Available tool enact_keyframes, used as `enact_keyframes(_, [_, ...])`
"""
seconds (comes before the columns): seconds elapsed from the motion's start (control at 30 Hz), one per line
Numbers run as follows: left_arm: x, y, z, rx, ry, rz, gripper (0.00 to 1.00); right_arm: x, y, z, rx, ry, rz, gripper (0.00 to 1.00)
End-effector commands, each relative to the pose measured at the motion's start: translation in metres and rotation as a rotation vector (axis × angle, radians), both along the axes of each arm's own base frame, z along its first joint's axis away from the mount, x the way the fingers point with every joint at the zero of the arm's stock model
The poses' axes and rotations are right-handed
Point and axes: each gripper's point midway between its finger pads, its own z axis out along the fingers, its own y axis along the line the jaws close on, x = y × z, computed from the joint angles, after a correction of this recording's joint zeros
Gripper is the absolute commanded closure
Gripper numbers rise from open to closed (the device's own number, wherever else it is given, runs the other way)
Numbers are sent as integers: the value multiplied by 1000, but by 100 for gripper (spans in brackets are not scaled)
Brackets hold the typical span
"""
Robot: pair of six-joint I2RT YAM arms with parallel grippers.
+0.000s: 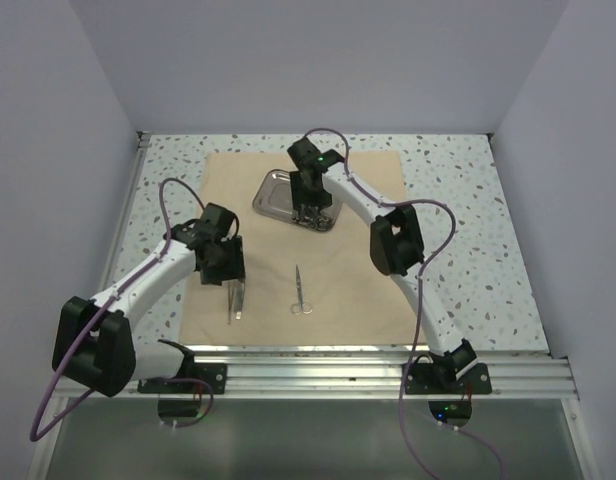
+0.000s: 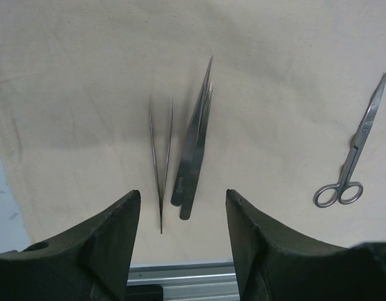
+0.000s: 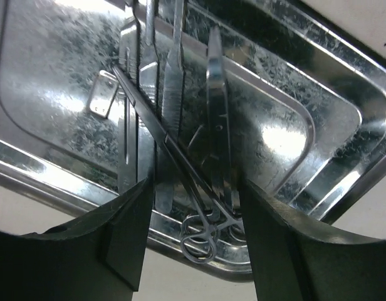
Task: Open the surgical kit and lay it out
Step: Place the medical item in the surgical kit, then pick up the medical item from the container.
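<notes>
The beige cloth wrap (image 1: pixel 358 290) lies spread flat on the table. The steel tray (image 1: pixel 273 193) stands on its far part and holds several instruments, among them forceps (image 3: pixel 202 235) with ring handles at the near rim. My right gripper (image 1: pixel 310 212) is open just above the tray (image 3: pixel 343 119), its fingers either side of those forceps. My left gripper (image 1: pixel 231 282) is open and empty above three pairs of tweezers (image 2: pixel 194 150) lying side by side on the cloth (image 2: pixel 86 75). Scissors (image 1: pixel 301 293) lie on the cloth to their right, and show in the left wrist view (image 2: pixel 353 157).
The speckled table (image 1: pixel 458 210) shows around the cloth. White walls close the left, back and right sides. A metal rail (image 1: pixel 318 375) with the arm bases runs along the near edge.
</notes>
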Motion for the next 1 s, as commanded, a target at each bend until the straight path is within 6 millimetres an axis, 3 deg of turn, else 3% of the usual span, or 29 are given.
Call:
enact_keyframes(0.0, [3, 2, 16, 8, -34, 23, 40, 18, 5, -2, 41, -29, 8, 39])
enact_keyframes(0.07, [2, 3, 16, 12, -29, 27, 40, 21, 2, -15, 37, -16, -2, 40])
enact_keyframes(0.17, [1, 4, 17, 19, -28, 32, 40, 20, -4, -32, 16, 15, -19, 49])
enact_keyframes(0.2, [2, 5, 18, 22, -29, 33, 40, 18, -6, -36, 4, 23, -21, 58])
enact_keyframes(0.4, [5, 6, 20, 29, -38, 45, 41, -7, -36, -74, -144, 142, -20, 76])
enact_keyframes(0.57, [8, 5, 19, 24, -42, 55, 41, -29, -52, -86, -214, 228, -7, 100])
enact_keyframes(0.7, [10, 2, 18, 15, -40, 52, 42, -23, -49, -66, -195, 190, -8, 100])
enact_keyframes(0.97, [14, -2, 17, -1, -45, 39, 43, 2, -48, 40, -106, -8, -46, 100])
